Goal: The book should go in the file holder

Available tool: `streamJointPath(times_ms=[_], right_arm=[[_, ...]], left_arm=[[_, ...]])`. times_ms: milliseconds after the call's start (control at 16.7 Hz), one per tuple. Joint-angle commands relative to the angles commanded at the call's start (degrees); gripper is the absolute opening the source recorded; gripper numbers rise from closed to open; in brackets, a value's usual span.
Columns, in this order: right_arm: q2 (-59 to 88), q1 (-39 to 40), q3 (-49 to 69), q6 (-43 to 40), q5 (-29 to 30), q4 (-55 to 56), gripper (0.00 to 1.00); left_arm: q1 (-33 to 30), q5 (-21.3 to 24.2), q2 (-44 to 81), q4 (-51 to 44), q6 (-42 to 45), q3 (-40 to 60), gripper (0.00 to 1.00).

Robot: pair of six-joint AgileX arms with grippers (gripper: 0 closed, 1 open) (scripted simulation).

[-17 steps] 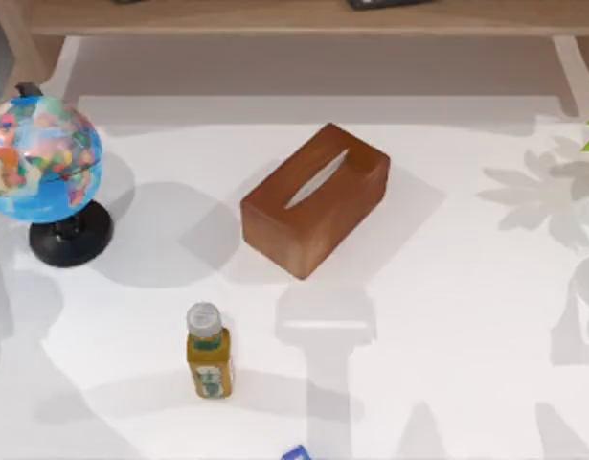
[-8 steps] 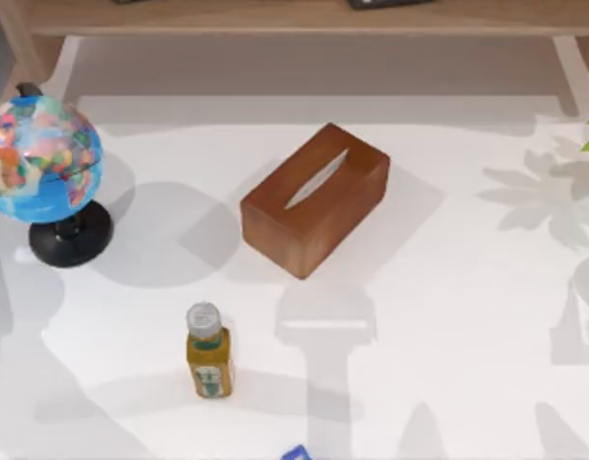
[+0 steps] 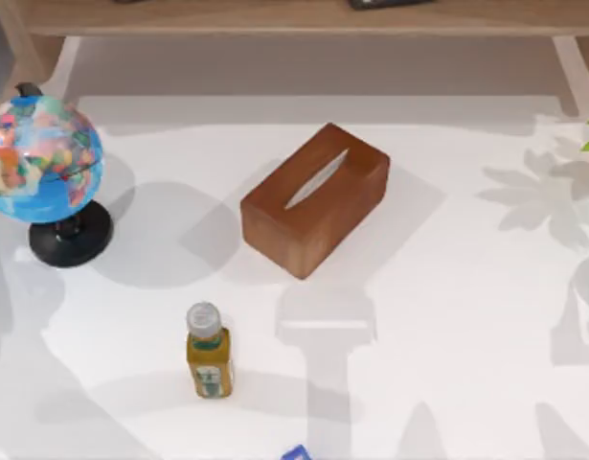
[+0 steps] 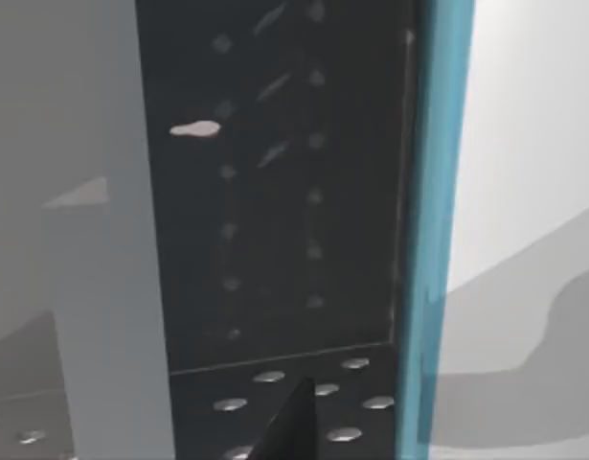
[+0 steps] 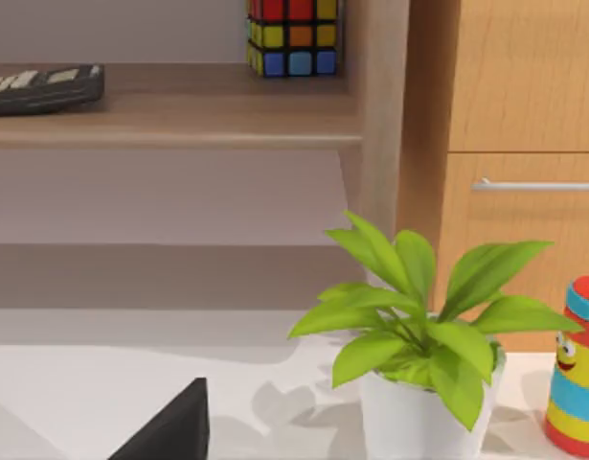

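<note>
In the left wrist view a dark perforated panel [image 4: 275, 192], apparently the file holder's wall, stands very close to the camera. A narrow blue strip [image 4: 438, 220] runs along the panel's side; it may be the book's edge, but I cannot tell. A dark tip of my left gripper [image 4: 292, 426] shows just in front of the panel. A small blue corner [image 3: 296, 452] pokes in at the front edge of the table in the top view. A dark part of my right gripper [image 5: 169, 431] hangs above the white table, facing the shelf.
A brown tissue box [image 3: 315, 198] lies mid-table, a yellow bottle [image 3: 208, 353] stands in front of it, and a globe [image 3: 43, 163] is at the left. A potted plant [image 5: 419, 355], a striped toy [image 5: 577, 364] and a wooden shelf [image 5: 179, 115] are at the back right.
The tissue box, bottle and globe have not moved. Only the soft shadows at the table's left front shift slightly.
</note>
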Motion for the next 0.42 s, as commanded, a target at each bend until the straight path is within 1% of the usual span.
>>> streamJointPath(times_ms=[60, 120, 420], right_arm=[[0.0, 0.0, 0.0, 0.0, 0.0, 0.0, 1.00], [0.0, 0.0, 0.0, 0.0, 0.0, 0.0, 1.00], [0.0, 0.0, 0.0, 0.0, 0.0, 0.0, 1.00]], left_arm=[[0.0, 0.0, 0.0, 0.0, 0.0, 0.0, 0.98], [0.0, 0.0, 0.0, 0.0, 0.0, 0.0, 1.00], [0.0, 0.0, 0.0, 0.0, 0.0, 0.0, 1.00]])
